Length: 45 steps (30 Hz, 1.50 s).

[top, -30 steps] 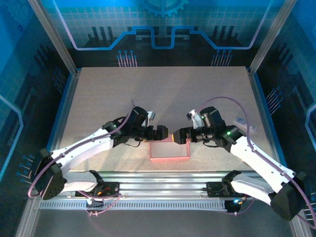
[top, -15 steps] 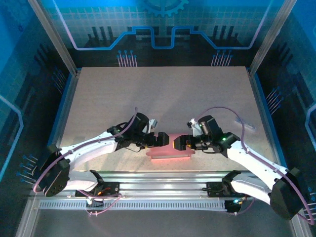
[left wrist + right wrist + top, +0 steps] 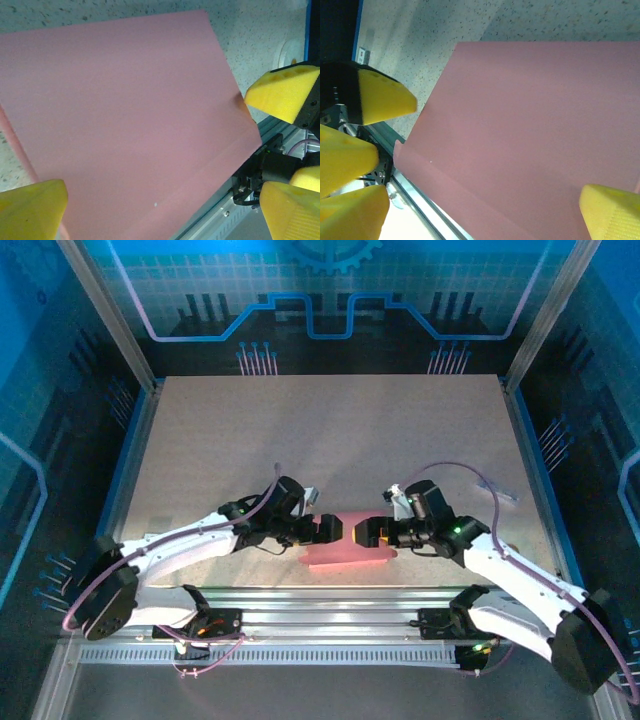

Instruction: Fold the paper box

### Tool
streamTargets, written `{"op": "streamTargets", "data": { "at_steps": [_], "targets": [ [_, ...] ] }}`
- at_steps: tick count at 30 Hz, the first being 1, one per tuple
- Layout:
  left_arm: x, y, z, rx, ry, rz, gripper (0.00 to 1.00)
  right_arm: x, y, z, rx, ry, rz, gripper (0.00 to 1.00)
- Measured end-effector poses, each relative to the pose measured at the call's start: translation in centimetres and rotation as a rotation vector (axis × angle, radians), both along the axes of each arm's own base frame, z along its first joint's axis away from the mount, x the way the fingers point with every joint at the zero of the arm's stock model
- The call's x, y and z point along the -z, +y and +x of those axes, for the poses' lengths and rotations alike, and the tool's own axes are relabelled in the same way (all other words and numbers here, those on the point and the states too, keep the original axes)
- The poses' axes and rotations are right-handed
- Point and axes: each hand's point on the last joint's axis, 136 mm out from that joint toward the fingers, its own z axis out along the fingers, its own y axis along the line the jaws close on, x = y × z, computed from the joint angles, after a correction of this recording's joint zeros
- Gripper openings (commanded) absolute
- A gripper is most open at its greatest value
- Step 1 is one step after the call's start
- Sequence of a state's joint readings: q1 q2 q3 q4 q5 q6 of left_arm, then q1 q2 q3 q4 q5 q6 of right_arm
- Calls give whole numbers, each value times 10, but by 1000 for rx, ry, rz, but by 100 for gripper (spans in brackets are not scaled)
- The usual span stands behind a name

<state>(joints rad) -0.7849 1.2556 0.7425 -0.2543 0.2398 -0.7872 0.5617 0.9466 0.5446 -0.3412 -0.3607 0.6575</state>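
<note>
The paper box (image 3: 345, 552) is a pink cardboard piece at the table's near edge, between the two arms. Its broad flat face shows in the left wrist view (image 3: 125, 110) and the right wrist view (image 3: 535, 125), with a crease running near its lower edge. My left gripper (image 3: 330, 530) and right gripper (image 3: 362, 532) face each other just above it, tips nearly meeting. The left gripper (image 3: 160, 215) is open, its yellow fingers (image 3: 30, 210) spread wide over the pink face. The right gripper (image 3: 480, 215) is open too, nothing between its fingers (image 3: 612, 212).
The speckled table (image 3: 320, 440) stretches away behind the box. A metal rail (image 3: 330, 615) runs along the near edge right by the box. Blue frame bars (image 3: 135, 440) line the sides. A small pale strip (image 3: 505, 495) lies at the right.
Both grippers have come down and toward the near edge. The paper box, seen earlier as an open pink outline, now shows a flat pink face under them.
</note>
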Motion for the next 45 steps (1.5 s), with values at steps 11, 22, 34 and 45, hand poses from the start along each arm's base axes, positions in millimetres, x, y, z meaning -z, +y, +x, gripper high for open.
{"op": "streamTargets", "data": {
  "at_steps": [11,22,34,45],
  "targets": [
    [-7,23,-22,-34,64,34,99,-1,-27,-9,59,16,-116,99],
    [25,15,-37,-8,179,95,98,15,-29,-15,51,93,-152,99],
    [29,-5,-28,-19,201,35,88,17,-21,-14,26,96,-113,97],
    [29,-11,-22,-32,185,6,84,26,-20,-18,14,114,-105,95]
  ]
}}
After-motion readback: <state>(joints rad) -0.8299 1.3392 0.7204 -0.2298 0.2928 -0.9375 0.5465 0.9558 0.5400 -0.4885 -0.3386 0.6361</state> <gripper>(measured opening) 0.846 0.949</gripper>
